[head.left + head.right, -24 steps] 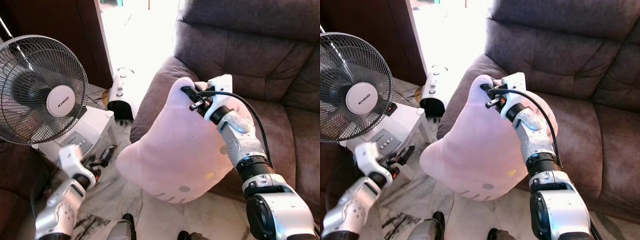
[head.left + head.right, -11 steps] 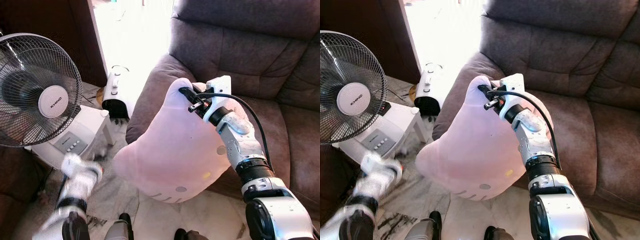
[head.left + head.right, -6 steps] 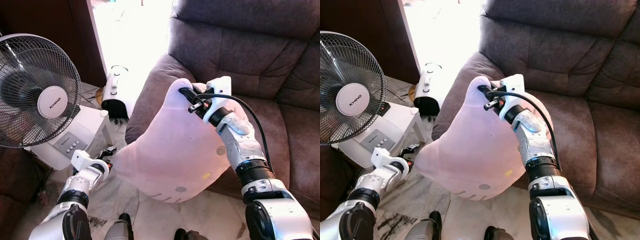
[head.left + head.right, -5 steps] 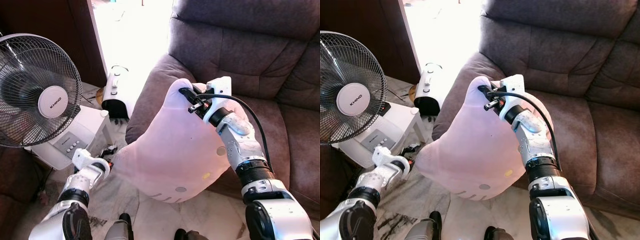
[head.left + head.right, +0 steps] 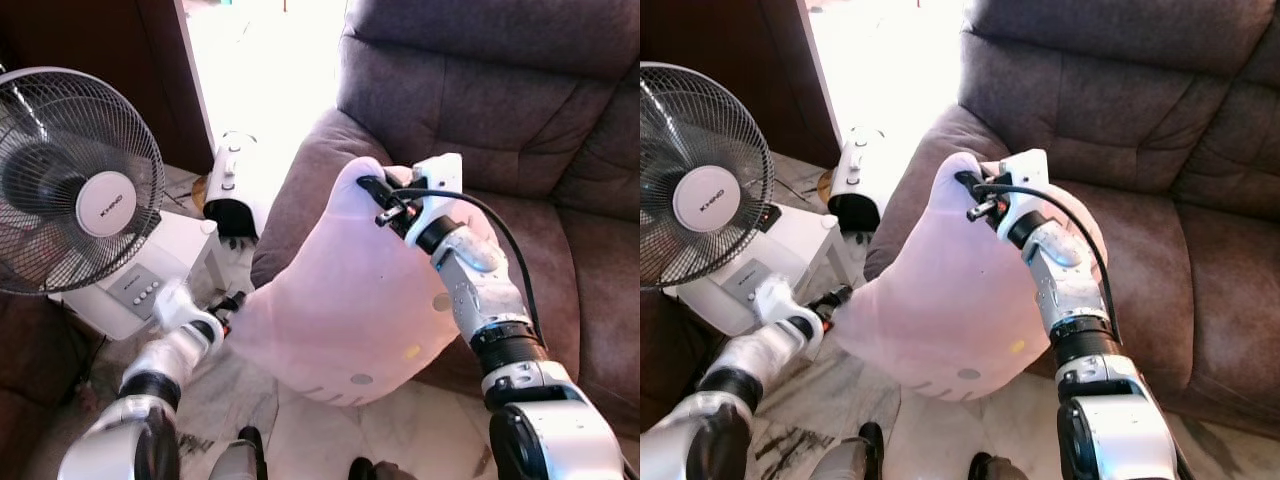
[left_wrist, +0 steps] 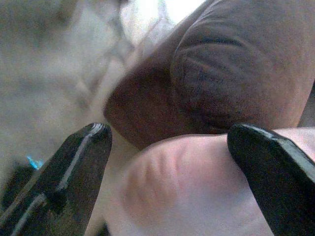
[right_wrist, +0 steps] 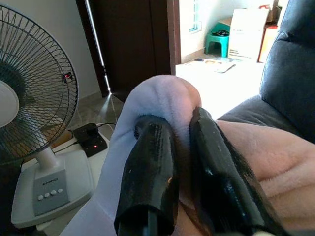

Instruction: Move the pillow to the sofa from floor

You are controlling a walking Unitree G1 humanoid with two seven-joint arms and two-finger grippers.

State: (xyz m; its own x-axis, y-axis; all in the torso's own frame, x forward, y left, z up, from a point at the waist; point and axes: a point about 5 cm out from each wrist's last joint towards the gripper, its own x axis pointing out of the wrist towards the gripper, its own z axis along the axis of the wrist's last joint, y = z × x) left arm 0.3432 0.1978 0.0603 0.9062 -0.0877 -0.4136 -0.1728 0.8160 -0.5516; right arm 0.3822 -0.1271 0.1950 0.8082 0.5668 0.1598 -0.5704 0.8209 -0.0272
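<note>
At the far left stands a white electric pedestal fan with a round wire grille point(image 5: 80, 180), and beyond it, near the bright doorway, a small white and black appliance point(image 5: 232, 188) sits on the pale marble floor point(image 5: 225, 395). The silver left arm reaches low and forward from the lower left corner, forearm angled up toward the middle, and the left end effector point(image 5: 228, 305) sits at the lower left corner of the large pale pink plush pillow with a cat face point(image 5: 350, 300). In the left wrist view its two black fingers point(image 6: 74, 167) stand well apart with the rounded pink corner of the pillow between them, so the end effector is spread and not closed on the fabric; whether a finger touches the plush cannot be told.

The pillow hangs lifted off the floor, tilted, in front of the rounded armrest of the brown suede-like sofa point(image 5: 480, 110), with its lower edge above the marble and its right part overlapping the seat cushion.

The right arm rises from the lower right, elbow bent, forearm sloping up and inward, a black cable looping over the wrist. The right end effector point(image 5: 372, 187) is at the pillow's upper ear, and the right wrist view shows its fingers point(image 7: 152, 167) pinched together on a fold of the pink plush.
</note>
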